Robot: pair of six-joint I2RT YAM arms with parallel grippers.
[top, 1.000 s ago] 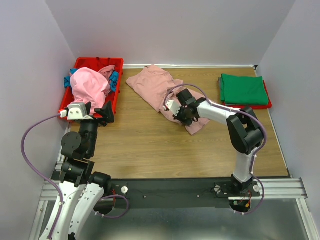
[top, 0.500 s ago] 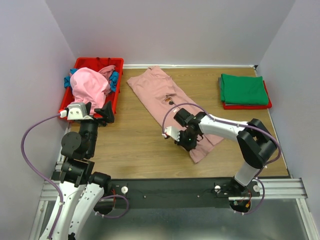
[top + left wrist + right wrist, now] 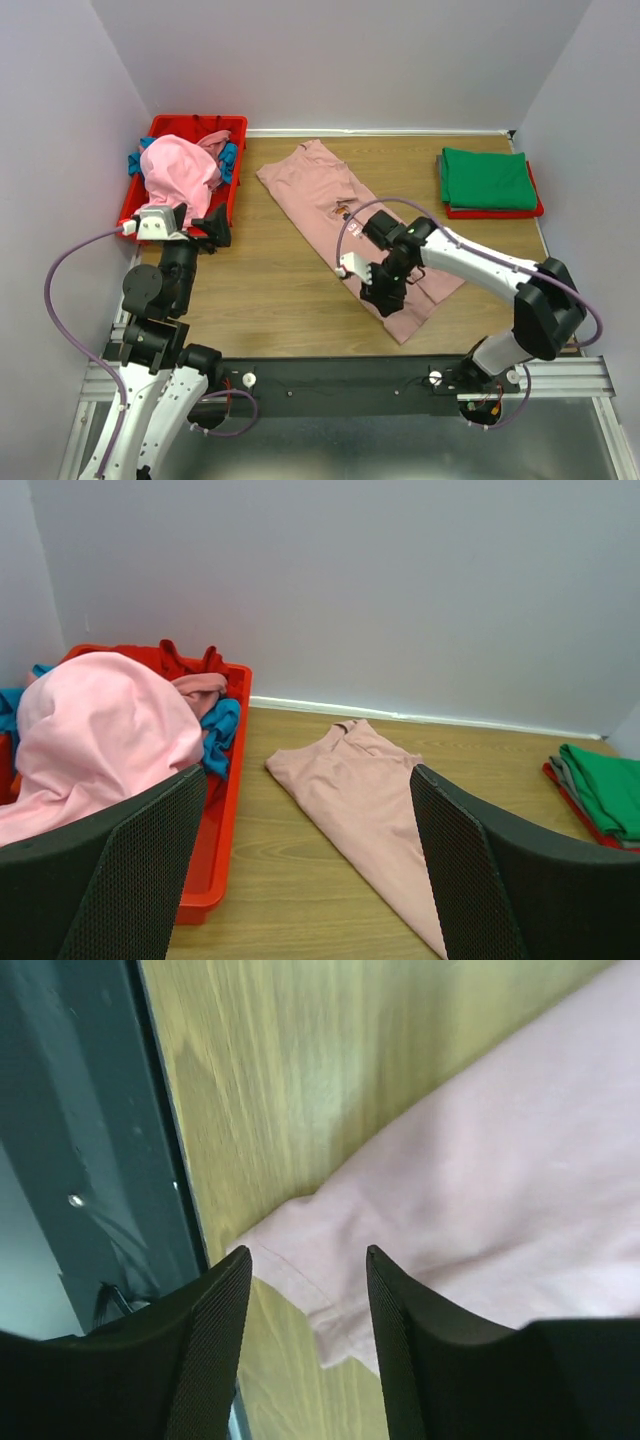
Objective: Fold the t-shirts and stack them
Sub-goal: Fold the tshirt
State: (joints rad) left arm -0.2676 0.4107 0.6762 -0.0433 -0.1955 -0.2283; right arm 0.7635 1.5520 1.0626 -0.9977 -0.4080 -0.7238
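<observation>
The large dusty-pink t-shirt (image 3: 320, 190) lies stretched out diagonally on the wooden table, from the back centre toward the near edge. My right gripper (image 3: 386, 298) hovers open over its near corner. In the right wrist view the gripper (image 3: 307, 1260) has the hem of the shirt (image 3: 500, 1180) lying loose below it, not pinched. A folded green t-shirt (image 3: 488, 178) rests on a grey one in a red tray (image 3: 500, 211) at the back right. My left gripper (image 3: 195, 226) stands open beside the bin, holding nothing, and in its own view (image 3: 308, 772) looks toward the dusty-pink shirt (image 3: 370, 800).
A red plastic bin (image 3: 232, 125) at the back left holds a heap with a brighter pink t-shirt (image 3: 178, 170) and a blue one (image 3: 229, 160). The table's dark front rail (image 3: 120, 1160) runs just beyond the shirt's near corner. Walls close in the table on three sides.
My right arm pulled the dusty-pink shirt toward the near edge, drawing it out flat, then its jaws opened and let go. The left arm stayed still.
</observation>
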